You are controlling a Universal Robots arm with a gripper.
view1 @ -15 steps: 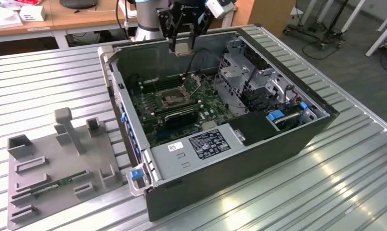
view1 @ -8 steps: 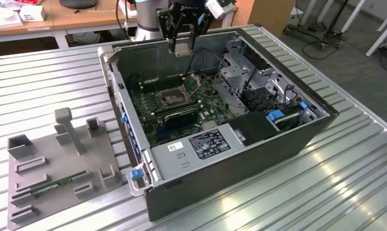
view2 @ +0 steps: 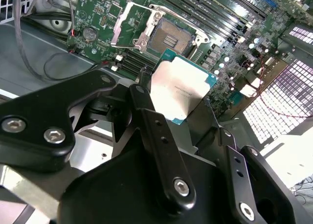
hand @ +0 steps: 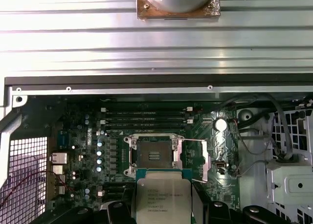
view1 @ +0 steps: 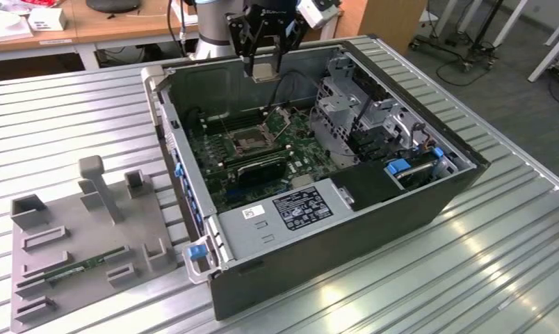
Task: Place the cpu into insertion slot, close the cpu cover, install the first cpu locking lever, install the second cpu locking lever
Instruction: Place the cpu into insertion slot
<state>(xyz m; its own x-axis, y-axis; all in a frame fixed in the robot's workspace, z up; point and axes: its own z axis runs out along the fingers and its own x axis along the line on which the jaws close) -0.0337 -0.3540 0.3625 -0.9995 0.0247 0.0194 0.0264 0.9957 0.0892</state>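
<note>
While the gripper (view1: pixel 261 73) hangs over the open case (view1: pixel 354 243), its fingers (view2: pixel 141 100) are clamped on the cpu (view2: pixel 182 86) above the bare slot (hand: pixel 152 154), cover (hand: pixel 205 159) swung open.

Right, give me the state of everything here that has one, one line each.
cpu: held in the gripper, above the motherboard, not in its slot.
gripper: shut on the cpu.
insertion slot: empty and uncovered.
cpu cover: swung open beside the slot.
computer case: lying with its side open.
</note>
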